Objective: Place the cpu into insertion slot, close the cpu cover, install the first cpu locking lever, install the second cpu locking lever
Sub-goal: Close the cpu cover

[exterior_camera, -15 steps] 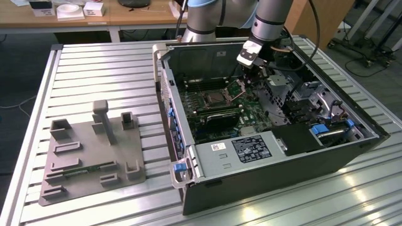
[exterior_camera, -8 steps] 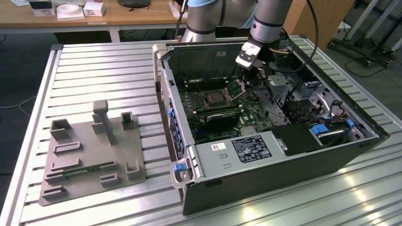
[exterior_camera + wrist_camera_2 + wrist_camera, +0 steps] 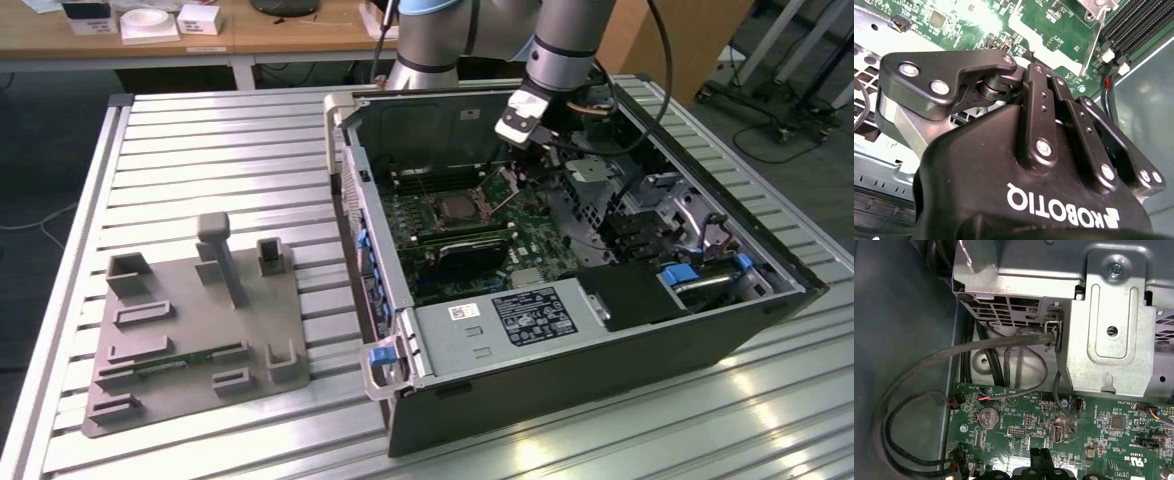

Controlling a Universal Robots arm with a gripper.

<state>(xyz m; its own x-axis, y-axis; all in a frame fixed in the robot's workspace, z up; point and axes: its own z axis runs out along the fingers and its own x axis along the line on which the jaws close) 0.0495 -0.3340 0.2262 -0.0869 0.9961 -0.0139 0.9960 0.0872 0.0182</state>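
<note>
An open computer case (image 3: pixel 561 300) lies on a slatted metal table. On its green board sits the insertion slot (image 3: pixel 461 208), a square socket with a dark centre and a silvery rim. I cannot tell whether the cpu lies in it, or how the cpu cover stands. My gripper (image 3: pixel 523 160) reaches down into the case, to the exterior view's right of the slot and a little above the board. In the first wrist view its black fingertips (image 3: pixel 1035 460) press together over the board with nothing seen between them. The second wrist view shows my gripper's (image 3: pixel 1004 82) black links folded in.
A grey fixture plate (image 3: pixel 200 330) with upright blocks lies on the table at the exterior view's left. Inside the case are a labelled metal box (image 3: pixel 527 320), a steel drive cage (image 3: pixel 1114 330), loose black cables (image 3: pixel 914 390) and memory slots (image 3: pixel 1139 25).
</note>
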